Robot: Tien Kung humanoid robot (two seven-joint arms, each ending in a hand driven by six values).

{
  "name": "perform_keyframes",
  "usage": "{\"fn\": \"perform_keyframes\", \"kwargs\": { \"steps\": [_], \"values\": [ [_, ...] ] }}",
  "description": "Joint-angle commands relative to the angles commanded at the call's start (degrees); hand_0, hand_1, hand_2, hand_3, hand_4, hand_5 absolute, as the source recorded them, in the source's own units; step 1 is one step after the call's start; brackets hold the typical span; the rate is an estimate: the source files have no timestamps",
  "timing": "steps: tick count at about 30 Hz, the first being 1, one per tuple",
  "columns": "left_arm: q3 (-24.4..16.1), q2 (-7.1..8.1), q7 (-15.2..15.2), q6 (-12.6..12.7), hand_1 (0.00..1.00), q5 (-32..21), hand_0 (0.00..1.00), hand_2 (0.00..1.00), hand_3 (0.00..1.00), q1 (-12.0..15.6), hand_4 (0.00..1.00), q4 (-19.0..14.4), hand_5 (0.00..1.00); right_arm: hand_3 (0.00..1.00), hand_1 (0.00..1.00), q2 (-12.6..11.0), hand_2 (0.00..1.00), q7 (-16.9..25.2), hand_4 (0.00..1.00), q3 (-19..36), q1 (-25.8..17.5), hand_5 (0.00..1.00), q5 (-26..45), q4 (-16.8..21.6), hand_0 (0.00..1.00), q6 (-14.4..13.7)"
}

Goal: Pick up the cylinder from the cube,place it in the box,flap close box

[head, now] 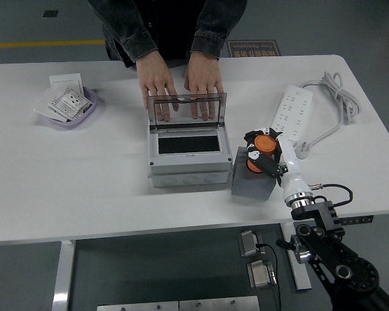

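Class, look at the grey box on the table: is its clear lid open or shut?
Open. The clear lid stands raised behind the grey box, the dark inside showing; a person's hands rest behind it.

A workshop or lab: grey painted floor (39,29) with a yellow line (45,44) at 11 o'clock; white table (84,168).
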Motion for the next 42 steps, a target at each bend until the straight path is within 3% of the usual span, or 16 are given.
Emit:
{"fn": "perform_keyframes", "kwargs": {
  "steps": [9,16,17,22,23,31,42],
  "values": [
    [-0.23,0.01,-0.04,0.11,0.696,0.25,0.636,0.673,0.708,0.00,0.782,0.00,0.514,0.312,0.518,-2.81,0.479,-2.71,0.137,-0.47,3.18,0.002,-4.91,1.63,0.564,-1.33],
    [-1.03,0.13,0.07,0.23,0.696,0.94,0.636,0.673,0.709,0.11,0.782,0.00,0.519,0.310,0.508,-4.54,0.478,-9.00,0.137,-6.65,9.00,0.002,-13.75,2.23,0.558,-3.06],
    [-1.20,0.17,0.10,0.25,0.696,1.07,0.636,0.673,0.709,0.14,0.782,0.00,0.522,0.303,0.365,-4.56,0.462,-10.25,0.111,-7.96,10.19,0.002,-15.41,1.97,0.350,-3.03],
    [-2.06,0.48,0.36,0.27,0.696,1.87,0.636,0.673,0.709,0.24,0.782,0.00,0.522,0.303,0.365,-3.46,0.462,-15.85,0.111,-13.90,15.80,0.002,-23.21,-1.14,0.350,-1.78],
    [-2.16,0.54,0.39,0.27,0.696,1.98,0.637,0.674,0.709,0.23,0.782,0.00,0.523,0.298,0.202,-3.04,0.424,-16.82,0.101,-15.13,16.96,0.002,-24.73,-2.08,0.120,-1.44],
    [-2.69,0.75,0.70,0.27,0.697,2.59,0.639,0.674,0.709,0.18,0.782,0.00,0.523,0.295,0.179,-0.17,0.423,-20.19,0.114,-22.33,23.27,0.002,-32.94,-8.53,0.082,0.70],
    [-2.92,0.81,0.83,0.18,0.697,3.21,0.639,0.674,0.708,-0.07,0.782,0.00,0.524,0.297,0.175,1.18,0.425,-19.60,0.122,-27.37,28.36,0.002,-32.81,-13.88,0.077,1.87]
  ]
}}
